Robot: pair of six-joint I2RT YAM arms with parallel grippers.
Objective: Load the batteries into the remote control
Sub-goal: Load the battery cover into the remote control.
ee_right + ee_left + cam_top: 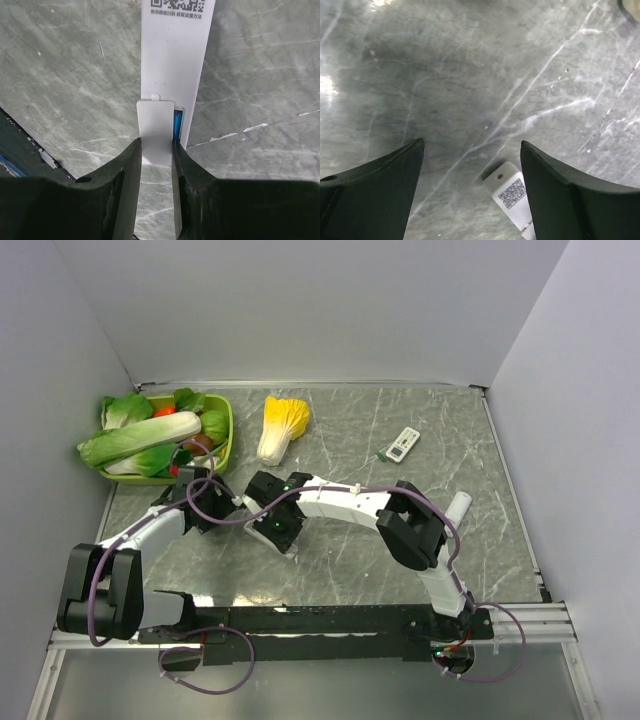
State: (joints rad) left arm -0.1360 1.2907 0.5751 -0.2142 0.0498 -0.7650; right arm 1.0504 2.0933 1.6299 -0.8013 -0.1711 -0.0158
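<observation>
You had the right fingers point(278, 530) clamped narrowly about the cover end of the remote control point(172, 60), holding it just above the bench point(350, 570), near and a little left of centre. Whether they pinched the body or only the battery cover point(156, 127) could not be told. That cover lay over the compartment, with a sliver of a blue battery point(177, 125) showing along its right edge.

Your left fingers point(210, 505) stood wide apart with nothing in them. In the left wrist view, the remote's code-printed end lay below and between them, close to one finger.

The step in hand looked like closing up: a cell was in and the cover was not yet seated flush. Your next move probably called for steadying the free end with the left fingers, then sliding or pressing the cover home squarely so it did not ride up on the battery.

By count:
- **Remotes:** two, the held one and a second remote point(403, 444) lying far right.
- **Cover:** one.
- **Batteries:** one seen for certain.
- **Green piece:** one small green piece point(383, 455) touching the second remote, too small to name.
</observation>
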